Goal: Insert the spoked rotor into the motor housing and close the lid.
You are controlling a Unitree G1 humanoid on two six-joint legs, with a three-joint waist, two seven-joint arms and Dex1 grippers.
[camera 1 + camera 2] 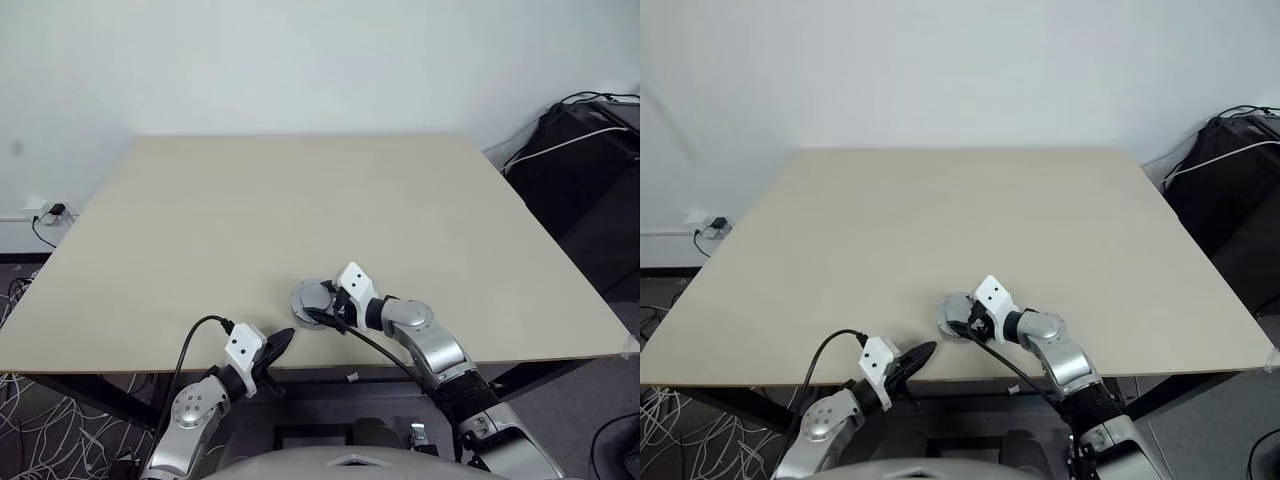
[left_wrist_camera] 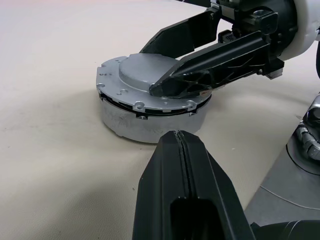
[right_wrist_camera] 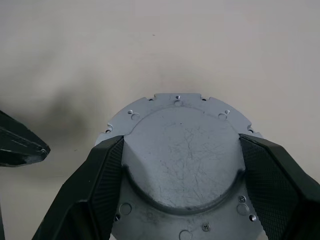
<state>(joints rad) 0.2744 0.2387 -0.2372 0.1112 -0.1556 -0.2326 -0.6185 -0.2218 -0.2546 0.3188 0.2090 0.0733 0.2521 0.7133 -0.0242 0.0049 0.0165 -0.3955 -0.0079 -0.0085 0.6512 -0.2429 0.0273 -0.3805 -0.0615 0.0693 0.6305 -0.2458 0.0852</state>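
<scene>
Motor housing (image 2: 131, 122) sits near the desk's (image 1: 300, 210) front edge, the lid (image 3: 182, 155) already seated on it, its raised round cap facing up. Nearest, at about seven o'clock from it, the left tool (image 1: 278, 345) hangs clenched on nothing, just short of the housing. Beyond, the right tool (image 3: 182, 172) straddles the lid's cap, fingers (image 3: 107, 175) against both sides.

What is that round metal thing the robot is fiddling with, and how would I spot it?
Look at the big pale beige table, then at its near edge. There sits a short round grey metal drum with a domed lid on top, with the right tool straddling the lid. It is the one object lying on the table.
</scene>
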